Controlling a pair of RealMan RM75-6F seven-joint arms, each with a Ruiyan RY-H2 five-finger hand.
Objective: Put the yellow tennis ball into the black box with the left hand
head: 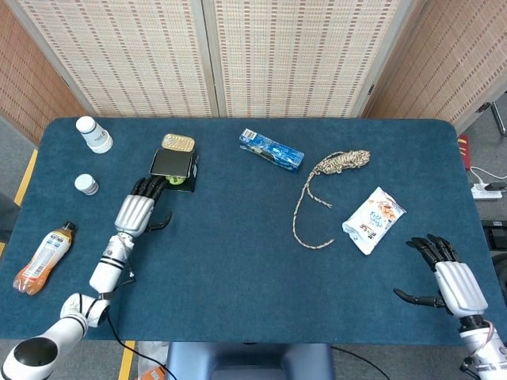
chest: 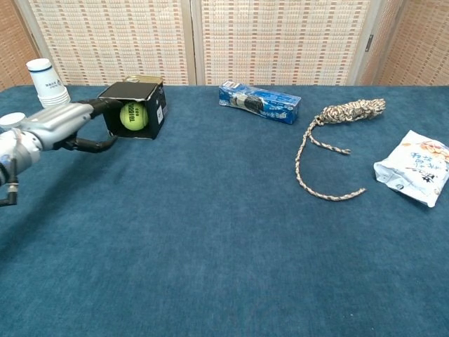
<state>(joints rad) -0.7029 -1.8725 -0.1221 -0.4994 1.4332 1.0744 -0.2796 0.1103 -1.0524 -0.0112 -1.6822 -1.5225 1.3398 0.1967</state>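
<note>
The yellow tennis ball sits inside the black box, which lies on its side with its mouth toward me. From the head view the box top and a bit of the ball show. My left hand is just left of the box mouth, fingers spread and stretched toward it, holding nothing; its fingertips lie at the box's front edge. My right hand hovers open near the table's front right corner, away from everything.
A gold tin lies behind the box. White cups, a small white jar and an orange bottle sit at the left. A blue packet, a rope and a snack bag lie to the right.
</note>
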